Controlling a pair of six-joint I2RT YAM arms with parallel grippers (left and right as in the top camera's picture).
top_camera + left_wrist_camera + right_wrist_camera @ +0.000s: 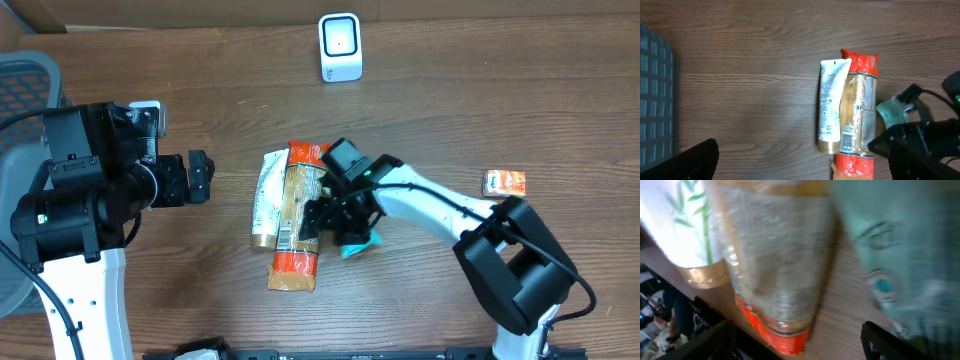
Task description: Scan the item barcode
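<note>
Two arms share a wooden table (200, 80), and mine to worry about is the right arm (430, 205), stretched in toward the middle. The left arm (80, 200) sits back at its own side, and the left gripper (197, 177) has its jaws apart with nothing in them.

The pasta packet (297, 225) lies flat near the table's centre. I take the teal pouch beside it for the item, since the right gripper (797, 336) is over that. In the wrist view the jaws stand wide beside the packet, with a gap showing, so I read them as apart and not clamped.

I'd expect the packet to be stiff along its length but brittle inside, with slick film that crinkles and slips. I would take it across the narrow width near the middle and squeeze gently.

Its long axis runs from the far edge to the near edge, leaning slightly, with an orange end at each tip. A pale label sits toward the near end, and it carries the barcode.

A white tube (268, 200) lies touching the packet's left flank, roughly parallel, with its gold cap toward the near edge. A teal pouch (360, 247) peeks out under the gripper. The scanner (340, 46) stands well apart at the far edge. A small orange box (503, 183) sits off to the right.
</note>
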